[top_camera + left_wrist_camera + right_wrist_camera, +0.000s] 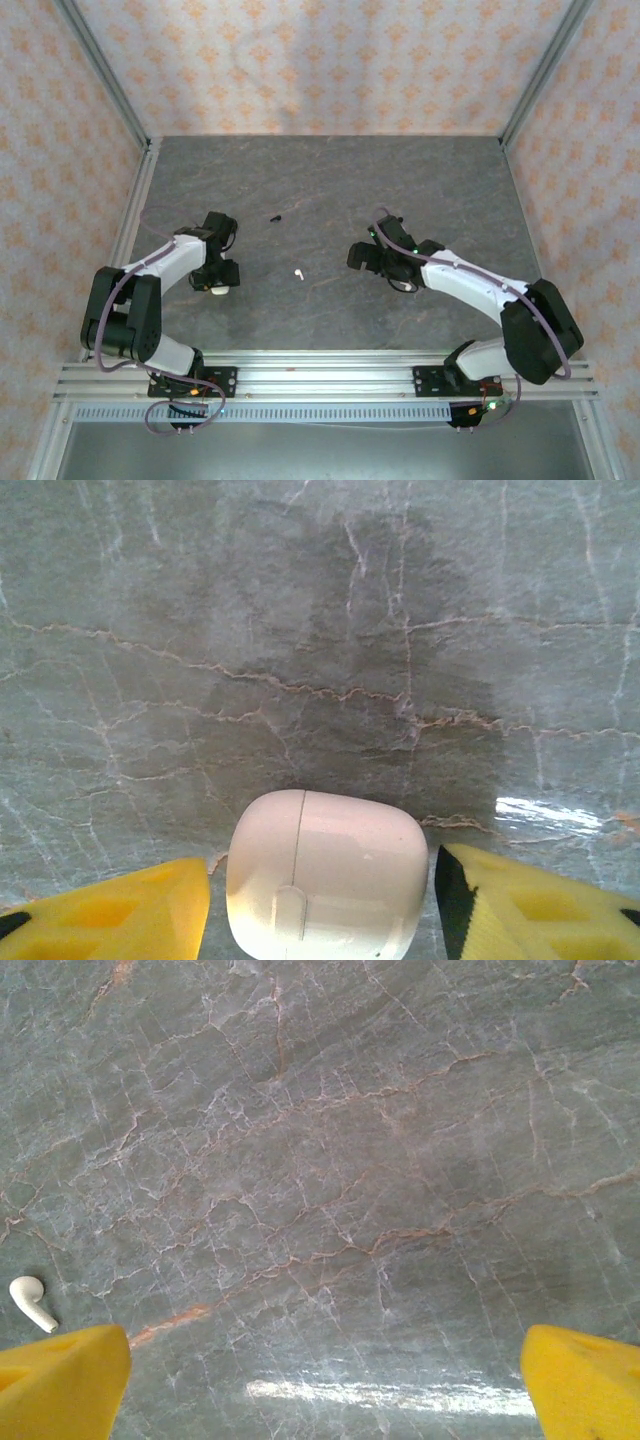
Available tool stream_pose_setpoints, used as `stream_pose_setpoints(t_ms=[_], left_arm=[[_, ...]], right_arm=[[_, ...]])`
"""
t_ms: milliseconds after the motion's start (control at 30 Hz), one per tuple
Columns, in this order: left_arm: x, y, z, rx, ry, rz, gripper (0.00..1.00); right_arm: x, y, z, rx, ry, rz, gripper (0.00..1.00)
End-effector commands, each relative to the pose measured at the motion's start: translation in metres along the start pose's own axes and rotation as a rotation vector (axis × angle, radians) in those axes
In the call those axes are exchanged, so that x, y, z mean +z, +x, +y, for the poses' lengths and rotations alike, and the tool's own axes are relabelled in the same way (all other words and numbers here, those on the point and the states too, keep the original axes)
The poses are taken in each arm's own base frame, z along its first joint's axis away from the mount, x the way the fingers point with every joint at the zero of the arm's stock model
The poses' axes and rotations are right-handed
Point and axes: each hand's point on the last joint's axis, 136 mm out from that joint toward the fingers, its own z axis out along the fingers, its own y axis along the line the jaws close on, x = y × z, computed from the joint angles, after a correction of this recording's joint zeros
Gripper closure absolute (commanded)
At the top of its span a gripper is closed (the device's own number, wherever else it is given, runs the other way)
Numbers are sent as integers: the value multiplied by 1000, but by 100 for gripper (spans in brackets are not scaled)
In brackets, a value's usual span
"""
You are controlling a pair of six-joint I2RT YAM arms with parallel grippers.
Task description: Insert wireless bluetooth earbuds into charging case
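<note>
- Table: glossy grey marble-look slab with pale veins.
- Case: one, a smooth white rounded pebble with a lid seam, at 9 o'clock of the white earbud.
- Earbuds: two, short-stemmed; black earbud lies at 11 o'clock of the white.
- Left claw: yellow fingers flank the case; cannot tell if pinching.
- Right claw: spread wide over bare table.
</note>
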Motion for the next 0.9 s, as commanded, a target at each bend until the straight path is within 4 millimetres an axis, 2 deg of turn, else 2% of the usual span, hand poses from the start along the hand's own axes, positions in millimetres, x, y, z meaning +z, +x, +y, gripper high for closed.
stream_pose_setpoints(t_ms=[0,233,300,433,533,700,800,867], left_arm=[[0,-7,0,23,-20,-7,42],[7,5,1,35,-51,40,47],[3,5,-2,43,-44,27,51],[-8,1,-10,77,-11,-23,61],[-21,-4,-22,128,18,-71,63],[-53,-13,-54,262,97,-176,67],[-79,-16,-88,402,178,-264,71],[-99,-12,-118,533,259,-327,71]], right_arm=[[-9,5,-6,8,4,-6,0],[-22,12,-18,32,11,-27,1],[-25,16,-24,30,27,-24,1],[-39,22,-20,1,-9,13,1],[-46,26,-17,-20,-5,59,1],[-64,24,0,-59,-78,111,1],[-78,21,18,-68,-166,156,0],[-89,19,34,-79,-241,195,0]])
